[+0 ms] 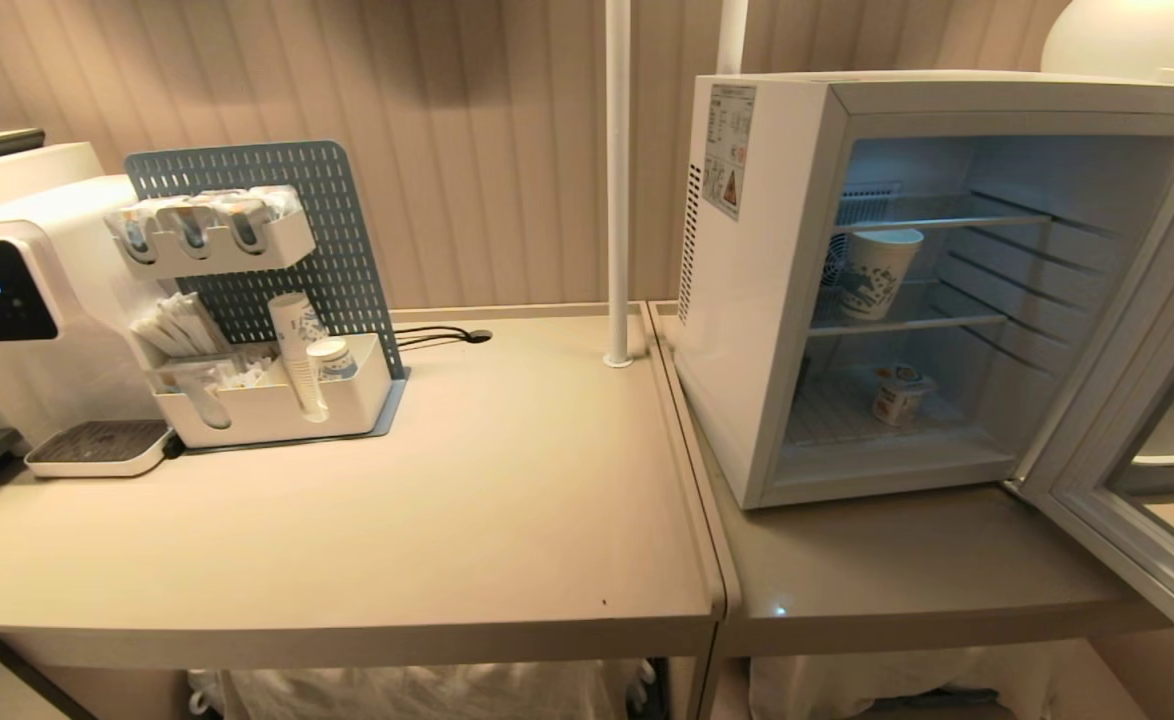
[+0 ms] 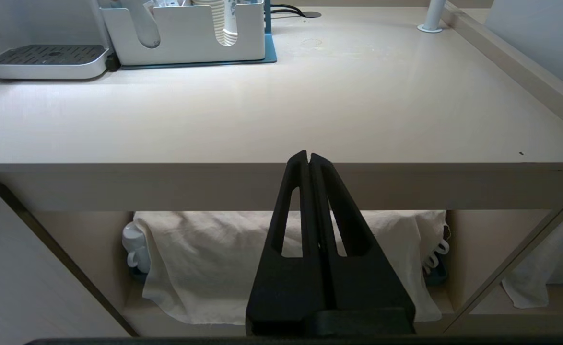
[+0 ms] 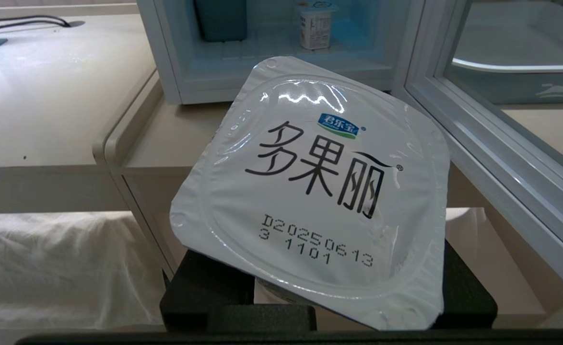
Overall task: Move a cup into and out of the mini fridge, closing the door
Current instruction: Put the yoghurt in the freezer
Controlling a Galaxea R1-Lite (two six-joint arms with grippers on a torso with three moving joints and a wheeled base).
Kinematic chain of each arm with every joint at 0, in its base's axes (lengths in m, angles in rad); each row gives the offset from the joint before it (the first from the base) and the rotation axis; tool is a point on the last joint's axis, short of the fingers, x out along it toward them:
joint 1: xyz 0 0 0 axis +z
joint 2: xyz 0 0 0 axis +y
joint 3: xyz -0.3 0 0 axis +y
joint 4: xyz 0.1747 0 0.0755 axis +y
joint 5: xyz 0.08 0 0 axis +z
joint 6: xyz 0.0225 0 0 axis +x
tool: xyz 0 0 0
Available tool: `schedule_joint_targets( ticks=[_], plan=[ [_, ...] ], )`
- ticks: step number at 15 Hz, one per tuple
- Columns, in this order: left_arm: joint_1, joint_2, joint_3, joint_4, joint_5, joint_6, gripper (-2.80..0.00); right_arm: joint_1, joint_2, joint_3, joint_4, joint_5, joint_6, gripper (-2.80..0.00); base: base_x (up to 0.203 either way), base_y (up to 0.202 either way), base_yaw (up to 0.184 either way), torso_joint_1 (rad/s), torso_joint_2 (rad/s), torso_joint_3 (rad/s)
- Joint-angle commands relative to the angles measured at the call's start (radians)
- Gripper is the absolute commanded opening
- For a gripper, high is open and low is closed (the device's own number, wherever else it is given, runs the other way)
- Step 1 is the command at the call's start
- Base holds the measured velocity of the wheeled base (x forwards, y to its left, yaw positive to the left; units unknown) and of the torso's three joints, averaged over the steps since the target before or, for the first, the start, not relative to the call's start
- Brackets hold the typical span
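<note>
The mini fridge [image 1: 747, 300] stands on the right-hand table, and its door [image 1: 1127, 480] is swung wide open to the right. My right gripper [image 3: 324, 201] is shut on a yogurt cup [image 3: 310, 158] with a white foil lid and black lettering. It holds the cup low in front of the table edge, facing the open fridge [image 3: 166, 57] and door [image 3: 502, 158]. The lid hides its fingertips. Inside the fridge, a patterned paper cup [image 1: 877, 272] stands on the middle shelf and another yogurt cup [image 1: 900, 393] on the floor. My left gripper [image 2: 309, 155] is shut and empty, parked before the left table's front edge.
On the left table stand a white water dispenser [image 1: 7, 300] with a drip tray [image 2: 46, 60] and a pegboard organiser [image 1: 267, 300] holding stacked paper cups. A white pole [image 1: 617, 180] rises between the two tables. White cloth [image 2: 214, 258] covers things under the table.
</note>
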Motion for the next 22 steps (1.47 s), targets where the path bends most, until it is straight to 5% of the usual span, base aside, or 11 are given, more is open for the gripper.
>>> schedule_joint_targets(
  ticks=[1, 13, 15, 19, 22],
  plan=[
    [0.0, 0.0, 0.002, 0.0, 0.001, -0.001, -2.8, 0.0, 0.003, 0.002, 0.0, 0.001, -0.001, -2.8, 0.0, -0.094, -0.001, -0.002, 0.0, -0.002],
    [0.0, 0.0, 0.002, 0.0, 0.001, -0.001, -2.8, 0.0, 0.0, -0.012, -0.022, 0.004, 0.008, -2.8, 0.089, 0.0, 0.001, 0.002, 0.0, 0.002],
    [0.0, 0.0, 0.002, 0.0, 0.001, -0.001, -2.8, 0.0, 0.027, -0.114, 0.006, 0.104, 0.008, -2.8, 0.0, 0.0, 0.0, 0.0, 0.0, 0.0],
    [0.0, 0.0, 0.002, 0.0, 0.001, -0.001, -2.8, -0.001, 0.406, -0.307, 0.04, 0.245, 0.025, -2.8, 0.0, 0.0, 0.0, 0.0, 0.0, 0.0],
    [0.0, 0.0, 0.002, 0.0, 0.001, -0.001, -2.8, -0.001, 0.782, -0.374, -0.138, 0.287, 0.03, -2.8, 0.0, 0.0, 0.0, 0.0, 0.0, 0.0]
  ],
)
